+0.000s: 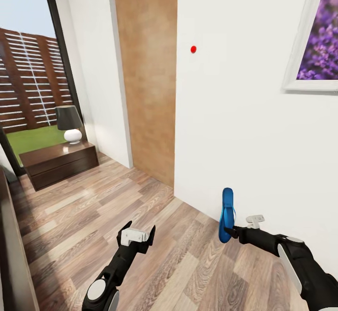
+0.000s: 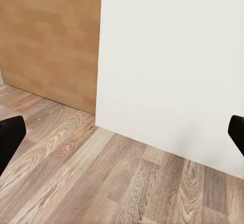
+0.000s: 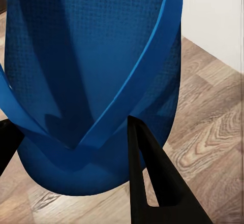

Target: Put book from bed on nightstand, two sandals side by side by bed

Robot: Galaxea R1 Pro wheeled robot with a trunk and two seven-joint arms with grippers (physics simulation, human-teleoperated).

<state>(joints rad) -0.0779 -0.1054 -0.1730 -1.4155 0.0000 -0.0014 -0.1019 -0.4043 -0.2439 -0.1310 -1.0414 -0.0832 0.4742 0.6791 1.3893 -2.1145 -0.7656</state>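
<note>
My right gripper (image 1: 231, 230) is shut on one bright blue sandal (image 1: 226, 213), which hangs upright above the wood floor close to the white wall. In the right wrist view the sandal (image 3: 91, 56) looms close, with the straps meeting between the black fingers (image 3: 152, 183) of the gripper (image 3: 73, 127). My left gripper (image 1: 138, 235) hovers open over the floor with nothing in it; its fingertips (image 2: 7, 137) sit wide apart. The nightstand (image 1: 58, 160) stands far left by the window and bears a black-shaded lamp (image 1: 68, 123). The book and the other sandal are out of view.
A brown door (image 1: 145, 76) lies straight ahead, with the white wall (image 1: 234, 128) to its right. A lavender picture (image 1: 319, 34) hangs at the upper right. A dark brown wooden board (image 1: 11, 245) runs along the left edge. Plank floor (image 1: 94, 207) stretches towards the nightstand.
</note>
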